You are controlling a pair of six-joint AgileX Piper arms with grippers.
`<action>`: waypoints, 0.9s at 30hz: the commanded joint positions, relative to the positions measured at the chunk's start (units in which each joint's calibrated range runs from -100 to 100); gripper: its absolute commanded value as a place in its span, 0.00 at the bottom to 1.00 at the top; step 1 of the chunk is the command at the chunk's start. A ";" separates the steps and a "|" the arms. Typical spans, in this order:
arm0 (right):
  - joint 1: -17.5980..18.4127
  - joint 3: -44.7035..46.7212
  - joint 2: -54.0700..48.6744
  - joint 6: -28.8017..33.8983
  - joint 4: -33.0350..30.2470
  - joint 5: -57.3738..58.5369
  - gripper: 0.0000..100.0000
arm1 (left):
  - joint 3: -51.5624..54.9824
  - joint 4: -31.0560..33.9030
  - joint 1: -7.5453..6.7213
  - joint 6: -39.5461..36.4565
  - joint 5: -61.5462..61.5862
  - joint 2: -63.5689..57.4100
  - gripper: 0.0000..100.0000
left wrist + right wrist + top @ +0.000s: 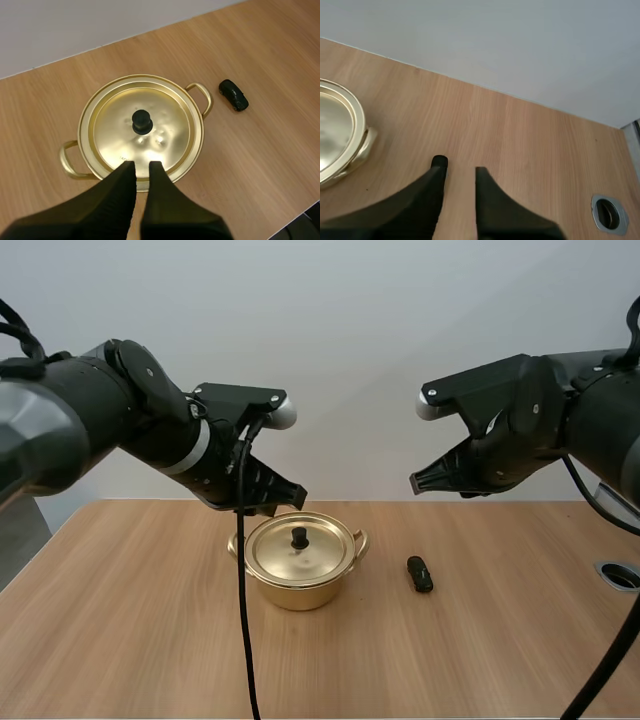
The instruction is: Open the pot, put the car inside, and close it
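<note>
Pot (303,585) is seen lidded at frame centre, car (420,574) just right; left claw (292,498) and right claw (416,483) are held above them (narrowly parted, empty), for ready access.

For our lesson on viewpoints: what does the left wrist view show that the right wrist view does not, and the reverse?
Extra in the left wrist view: the knob and the open left gripper. Extra in the right wrist view: a metal-ringed hole in the table and the open right gripper. Shared: the pot, the car and the table.
</note>
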 commanded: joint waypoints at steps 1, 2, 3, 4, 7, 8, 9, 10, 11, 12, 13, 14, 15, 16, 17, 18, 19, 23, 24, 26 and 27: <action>-0.02 0.05 0.73 -3.82 0.83 -0.45 1.00 | 0.04 -3.25 -0.04 16.32 -0.91 1.94 0.69; -0.02 0.05 1.06 -3.82 0.63 -0.45 1.00 | 0.04 -3.50 -0.04 16.41 -1.46 2.08 0.81; -0.02 0.05 1.52 -3.82 0.63 0.14 1.00 | 0.04 -3.50 -0.04 16.41 -1.65 2.20 0.90; -0.02 0.19 1.69 -3.82 0.79 0.28 1.00 | 0.04 -3.50 -0.04 16.41 -1.79 2.20 0.91; -0.02 1.57 3.01 -3.82 1.24 -0.98 1.00 | 0.04 -3.24 -0.04 17.53 -2.34 3.40 0.90; -0.02 2.32 3.33 -3.82 1.24 -1.90 1.00 | 0.04 -3.35 -0.04 17.77 -2.83 3.82 0.90; -0.02 3.16 3.84 -3.82 1.24 -2.80 1.00 | 0.04 -3.36 -0.04 17.76 -3.58 4.42 0.90; -0.02 3.95 4.16 -3.82 1.24 -3.54 1.00 | 0.04 -3.24 -0.04 17.76 -4.41 5.09 0.90; -0.02 4.57 4.44 -3.82 1.24 -4.37 1.00 | 0.04 -3.23 -0.04 17.87 -5.37 5.85 0.90; -0.02 5.16 4.72 -3.82 1.24 -5.14 1.00 | 0.04 -3.15 -0.04 17.87 -6.16 6.73 0.90; -0.02 5.74 5.03 -3.82 1.40 -6.12 1.00 | 0.04 -3.28 -0.04 18.11 -6.33 7.81 0.90; -0.02 6.07 5.26 -3.82 1.67 -7.06 1.00 | 0.04 -3.65 -0.04 18.55 -6.33 8.92 0.90; -0.02 6.23 5.26 -3.82 1.89 -7.70 1.00 | 0.04 -3.85 -0.04 18.55 -6.57 10.32 0.90; -0.02 6.23 5.26 -3.82 2.73 -8.14 1.00 | 0.04 -4.01 -0.04 18.64 -7.14 11.25 0.90; -0.02 6.23 5.26 -3.82 3.29 -8.42 1.00 | 0.04 -4.01 -0.12 18.64 -7.90 12.46 0.90; -0.02 6.23 5.26 -3.95 3.95 -9.10 1.00 | -0.09 -4.15 -0.12 18.76 -8.51 13.66 0.90; -0.02 6.23 5.26 -4.20 4.37 -9.10 1.00 | -0.21 -4.39 -0.12 19.02 -9.17 14.82 0.90; -0.02 6.23 5.26 -4.21 4.44 -9.82 1.00 | -1.97 -4.78 -0.12 19.27 -10.06 18.52 0.90; -0.02 6.23 5.26 -4.21 4.93 -10.16 1.00 | -2.64 -4.89 -0.12 19.27 -10.06 19.15 0.90; -0.02 6.23 5.26 -4.21 4.93 -10.40 1.00 | -4.04 -4.88 -0.64 19.27 -10.06 20.01 0.90; -0.02 6.23 5.26 -4.21 4.93 -10.40 1.00 | -4.50 -4.88 -1.07 19.27 -10.06 20.36 0.90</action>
